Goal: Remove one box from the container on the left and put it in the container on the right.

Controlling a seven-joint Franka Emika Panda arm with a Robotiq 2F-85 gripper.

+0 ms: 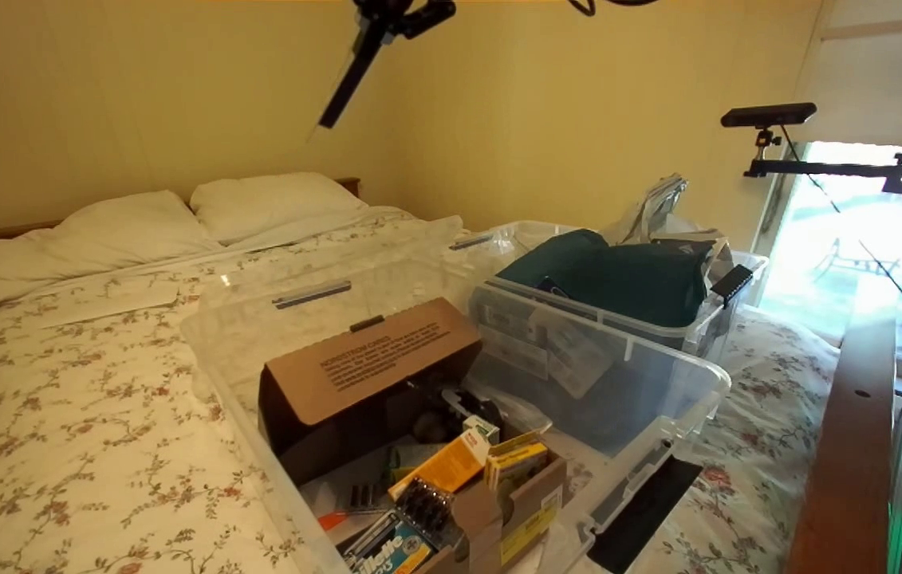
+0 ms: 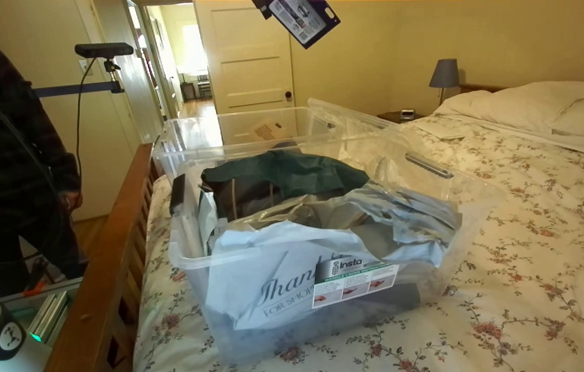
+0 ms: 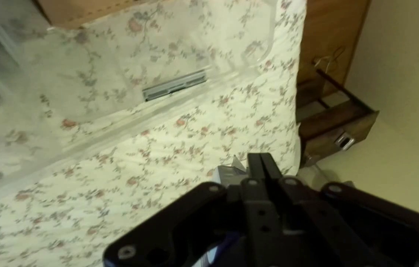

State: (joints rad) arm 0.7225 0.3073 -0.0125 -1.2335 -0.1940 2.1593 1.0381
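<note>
We have the gripper (image 3: 261,159) high in the air, its fingers pinched together on a flat package (image 2: 303,23). The package, our box for this task, hangs tilted in that grip, touching neither tub; in an exterior view its printed face and dark border show, with a slot cut near one edge. In the wrist view we find it just beside the fingertips, on their left, partly covered by the gripper itself.

Below the gripper, on a flowered bedspread (image 1: 100,414), two clear tubs stand next to each other; we cannot tell whether their walls touch. The box tub (image 1: 650,402) holds a cardboard carton (image 1: 375,363) with its flap standing up, and in the carton we spot a yellow box (image 1: 444,466), a blue pack (image 1: 391,550) and other small things crowded together. The bag tub (image 2: 250,341) is heaped with dark green cloth (image 1: 618,275) and a white shopping bag (image 2: 281,279).

In the wrist view a nightstand (image 3: 337,124) with a small gadget (image 3: 344,141) sits to the right of the fingertips. In an exterior view we see pillows (image 1: 275,206) below the gripper and, well off to its right, a camera (image 1: 768,115). In an exterior view, too, a person (image 2: 8,155) in dark clothes stands well to the gripper's left.
</note>
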